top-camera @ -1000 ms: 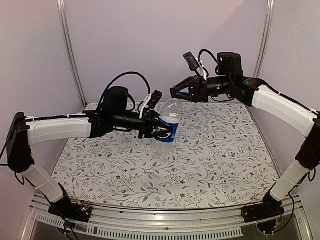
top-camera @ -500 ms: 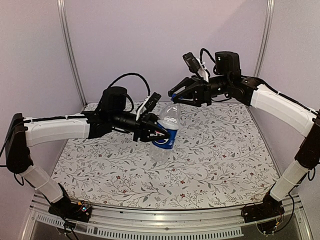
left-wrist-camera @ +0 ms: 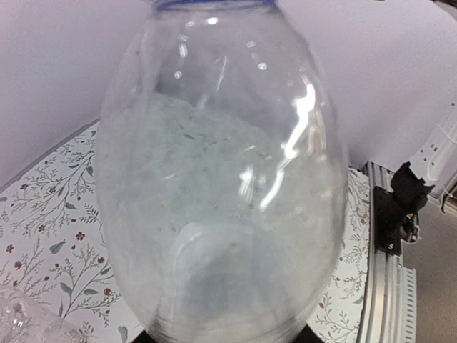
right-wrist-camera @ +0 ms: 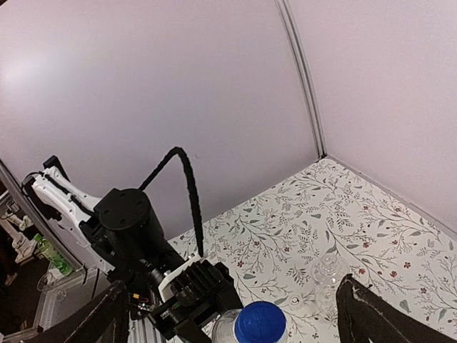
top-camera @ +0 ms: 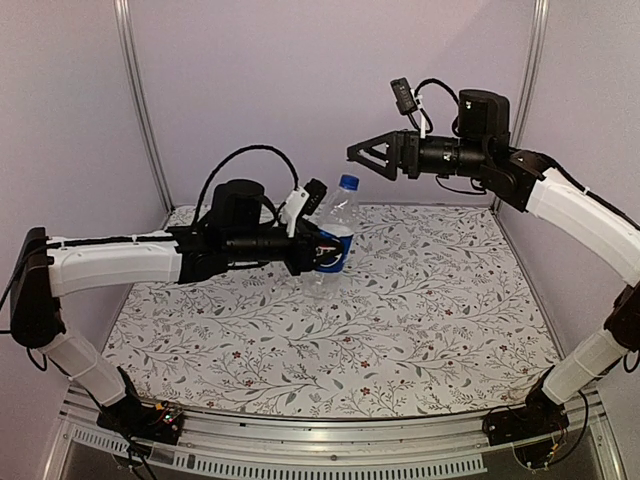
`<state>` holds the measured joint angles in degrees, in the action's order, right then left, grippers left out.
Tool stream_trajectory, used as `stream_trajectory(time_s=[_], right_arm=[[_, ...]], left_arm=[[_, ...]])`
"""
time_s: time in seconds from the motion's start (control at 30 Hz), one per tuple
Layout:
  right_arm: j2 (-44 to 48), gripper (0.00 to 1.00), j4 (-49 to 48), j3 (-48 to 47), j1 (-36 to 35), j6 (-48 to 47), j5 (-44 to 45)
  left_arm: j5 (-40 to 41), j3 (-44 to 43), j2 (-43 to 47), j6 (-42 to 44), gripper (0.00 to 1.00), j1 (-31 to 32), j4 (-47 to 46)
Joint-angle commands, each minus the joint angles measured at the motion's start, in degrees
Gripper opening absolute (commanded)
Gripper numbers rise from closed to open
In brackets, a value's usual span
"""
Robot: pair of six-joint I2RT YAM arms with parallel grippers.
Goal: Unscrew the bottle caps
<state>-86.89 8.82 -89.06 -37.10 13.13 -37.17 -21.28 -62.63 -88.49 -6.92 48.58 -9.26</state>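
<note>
Slightly tilted clear bottle [top-camera: 340, 212], blue cap [top-camera: 348, 183]

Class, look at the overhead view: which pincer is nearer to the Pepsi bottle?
Left. The left pincer is clamped on the Pepsi bottle at its label; the right pincer hangs open, apart, near its blue cap.

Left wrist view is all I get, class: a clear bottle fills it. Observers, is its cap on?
Observer: Yes, a blue cap sits on the bottle.
Operator: Is the right end effector on it?
Observer: No. The right end effector is open and clear of the cap.
Operator: Where does the left one grip?
Observer: The left end effector is shut on the bottle at its blue label.
</note>
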Motion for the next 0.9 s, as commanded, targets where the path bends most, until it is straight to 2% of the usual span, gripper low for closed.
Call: stream_trajectory(time_s=[0.0, 0.3, 0.87], right_arm=[[0.4, 0.99, -0.5, 0.8, -1.0, 5.8, 12.5], [-2.0, 0.93, 0.8, 0.1, -2.2, 7.0, 15.6], [-5.7, 0.65, 0.4, -0.9, -3.2, 6.2, 13.0]], left_arm=[[15.0, -2.7, -0.2, 0.3, 0.27, 2.8, 2.0], [20.2, -4.2, -1.0, -1.2, 0.26, 4.5, 2.7], [20.7, -4.6, -2.0, -0.3, 0.26, 5.4, 2.8]])
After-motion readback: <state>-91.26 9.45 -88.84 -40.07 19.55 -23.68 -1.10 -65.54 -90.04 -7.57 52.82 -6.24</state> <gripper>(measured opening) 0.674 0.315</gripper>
